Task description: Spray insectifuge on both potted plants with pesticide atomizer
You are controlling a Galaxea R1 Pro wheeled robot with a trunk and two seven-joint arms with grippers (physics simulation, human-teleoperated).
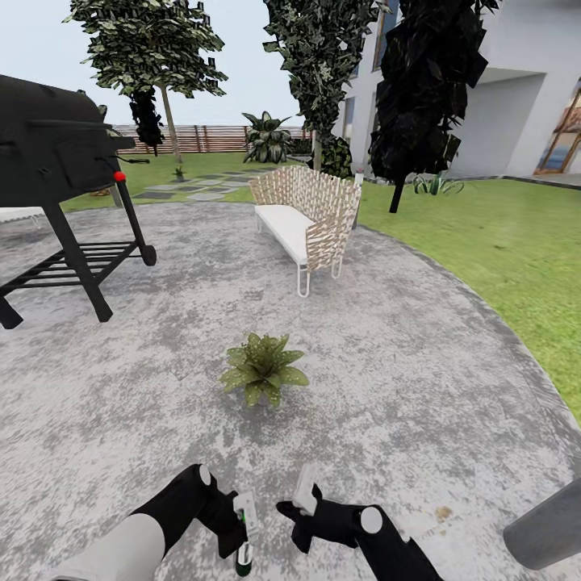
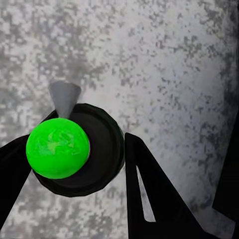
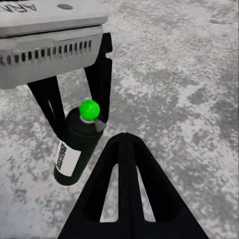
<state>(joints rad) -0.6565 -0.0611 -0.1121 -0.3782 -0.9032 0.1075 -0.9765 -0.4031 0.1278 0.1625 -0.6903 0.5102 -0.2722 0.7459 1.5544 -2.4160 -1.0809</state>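
**Atomizer in left claw, plant dead ahead**

Left gripper [image 1: 240, 526] had the pesticide atomizer [image 1: 244, 532] clamped between its fingers, low in the head view, just above the patio [image 1: 420, 387]. The right wrist view confirmed it: dark bottle [image 3: 75, 149] pinched between the two black fingers, white label on its side, green cap [image 3: 89, 108] at one end. In the left wrist view the cap [image 2: 58, 148] faced the camera, so the bottle's long axis ran roughly along the wrist camera's line of sight, tilted and close to upright in the head view. I could not tell for sure which way the nozzle pointed; a grey cone [image 2: 64, 97] stuck out beside the cap, maybe the spout.

Right gripper [image 1: 300, 507] sat just beside the left one, apart from the bottle, holding nothing. Whether its jaws were spread or shut I couldn't tell.

One potted plant [image 1: 263, 369] sat on the patio straight ahead of both claws, near but not under them, slightly closer to the left arm's line. Judgement: the next move turns on getting the bottle forward over the rosette, spout aimed at the leaves.

Grill [image 1: 56, 161] ahead-left and wicker bench [image 1: 311, 214] beyond the plant were well clear.
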